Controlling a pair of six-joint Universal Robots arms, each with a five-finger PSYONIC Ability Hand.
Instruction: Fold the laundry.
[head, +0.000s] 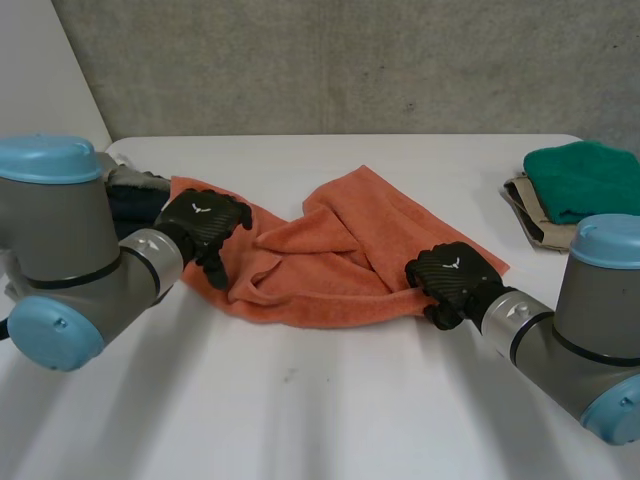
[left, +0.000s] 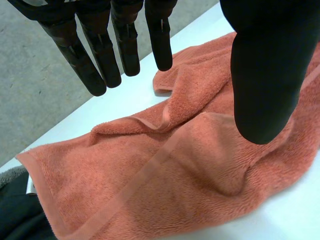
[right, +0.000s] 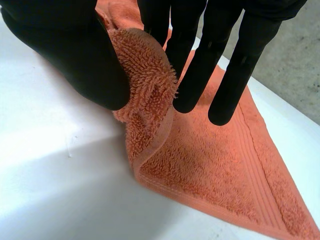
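Surface: white table, smooth and matte, bare along its near edge.
Room: grey, speckled, concrete-looking wall stands behind the table's far edge.
Towel: orange terry towel lies rumpled across the table's middle, its far part bunched into soft ridges and folded over itself.
Texture: left wrist view shows short loops and 1 flat woven band running along the towel; right wrist view shows a hemmed edge with stitched ribs and a pointed corner lying flat on the table.
Left hand: left hand is over the towel's left end, released, fingers straight and spread above the cloth, grasping nothing.
Right hand: right hand is at the towel's near-right edge, pinching a raised fold of terry between thumb and fingers.
Far right edge: folded green cloth, plush, lies on a flat beige cloth, apart from the towel.
Far left corner: dark and grey clothes sit in a heap, touching the towel's left end.
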